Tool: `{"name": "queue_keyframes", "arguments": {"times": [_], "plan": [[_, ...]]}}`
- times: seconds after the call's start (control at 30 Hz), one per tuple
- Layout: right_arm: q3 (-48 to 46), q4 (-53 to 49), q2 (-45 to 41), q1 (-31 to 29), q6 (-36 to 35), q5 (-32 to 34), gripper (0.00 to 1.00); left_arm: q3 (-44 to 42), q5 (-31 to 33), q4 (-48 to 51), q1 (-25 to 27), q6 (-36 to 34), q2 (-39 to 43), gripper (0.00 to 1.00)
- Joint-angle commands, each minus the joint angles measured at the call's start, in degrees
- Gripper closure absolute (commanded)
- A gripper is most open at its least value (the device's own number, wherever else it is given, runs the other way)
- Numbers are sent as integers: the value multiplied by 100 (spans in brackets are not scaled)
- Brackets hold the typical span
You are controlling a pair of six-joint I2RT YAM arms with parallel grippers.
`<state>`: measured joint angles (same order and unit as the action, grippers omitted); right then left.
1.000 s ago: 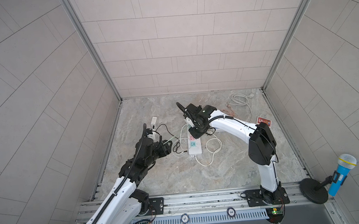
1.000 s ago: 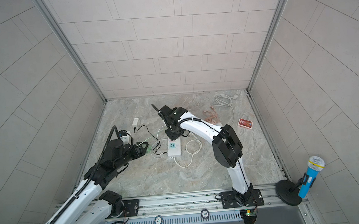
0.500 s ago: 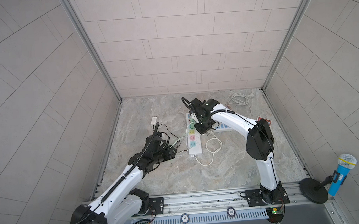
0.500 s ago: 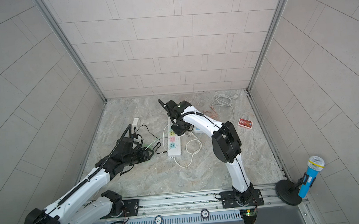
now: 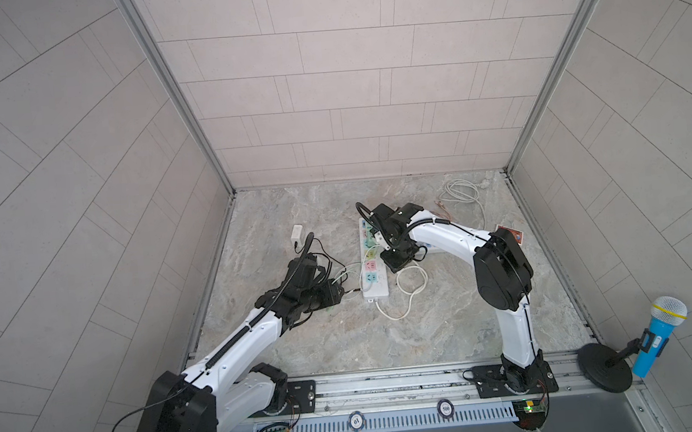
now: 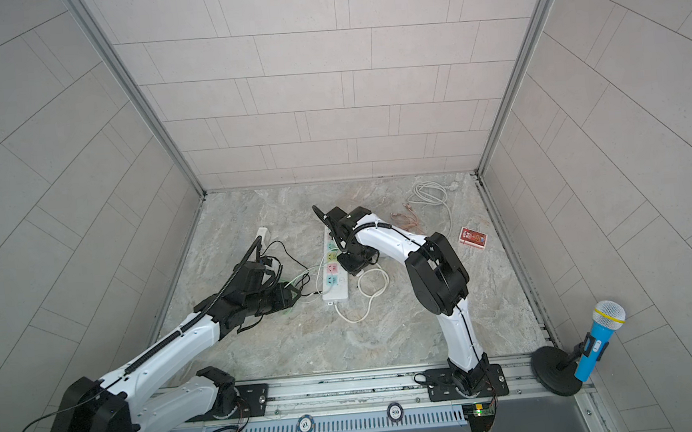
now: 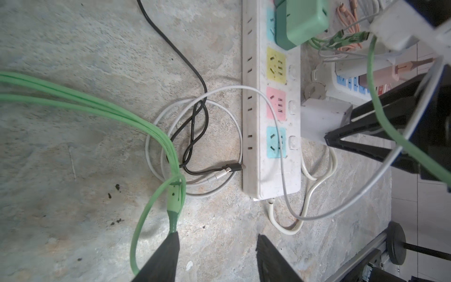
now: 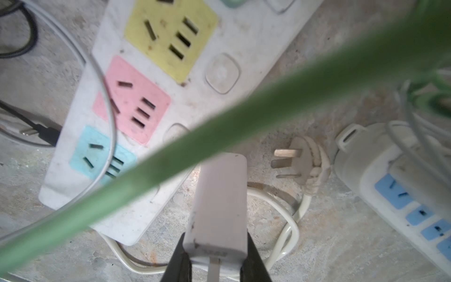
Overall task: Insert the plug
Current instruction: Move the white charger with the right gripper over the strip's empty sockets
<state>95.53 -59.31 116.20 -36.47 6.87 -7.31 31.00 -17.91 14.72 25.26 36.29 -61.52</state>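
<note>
Nearest the rail, the left gripper (image 7: 217,238) hangs low over the stone-patterned table (image 5: 427,328), its fingers spread with nothing between them and a green cable (image 7: 97,107) ending against one fingertip. Just beyond lies the white power strip (image 5: 375,292), with a black USB lead (image 7: 231,168) touching its side and a green charger (image 7: 300,22) sitting on its far sockets. Beside the strip's pink and blue sockets, the right gripper (image 8: 214,241) clamps the white charger plug (image 8: 219,195), not yet in any socket. A loose three-pin plug (image 8: 300,163) lies just past it, and a coiled white cable (image 5: 459,192) rests near the back wall
</note>
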Motion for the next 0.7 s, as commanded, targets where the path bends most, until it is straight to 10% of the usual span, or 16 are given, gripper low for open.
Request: {"name": "queue_keyframes", "arguments": {"times": [0.0, 0.67], "plan": [[-198, 216, -267, -143, 4, -328, 100, 203, 306, -127, -52, 46, -41, 42], [1027, -21, 459, -741, -342, -1204, 100, 375, 739, 180, -699, -199, -108, 36]]}}
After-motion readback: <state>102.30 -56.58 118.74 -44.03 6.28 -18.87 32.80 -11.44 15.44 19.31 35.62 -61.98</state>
